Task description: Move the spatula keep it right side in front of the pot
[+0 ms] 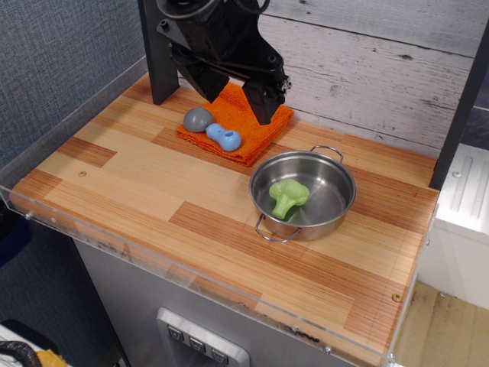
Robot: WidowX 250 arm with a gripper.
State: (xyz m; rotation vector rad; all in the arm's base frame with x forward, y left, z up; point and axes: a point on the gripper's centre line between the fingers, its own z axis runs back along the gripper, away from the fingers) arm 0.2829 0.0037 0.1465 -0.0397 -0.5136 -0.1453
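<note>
The spatula (211, 128) lies on an orange cloth (243, 126) at the back of the table, grey dome head to the left, light-blue handle to the right. The steel pot (336, 200) stands to the right of it, nearer the front, with a green broccoli toy (287, 196) inside. My black gripper (267, 103) hangs above the cloth's right part, just right of and behind the spatula's handle, not touching it. Its fingers point down; they are well apart.
The wooden table (153, 191) has a clear plastic rim along its front edge. A dark post (158, 53) stands at the back left and a plank wall (382, 69) behind. A dark post (462, 107) stands at the right.
</note>
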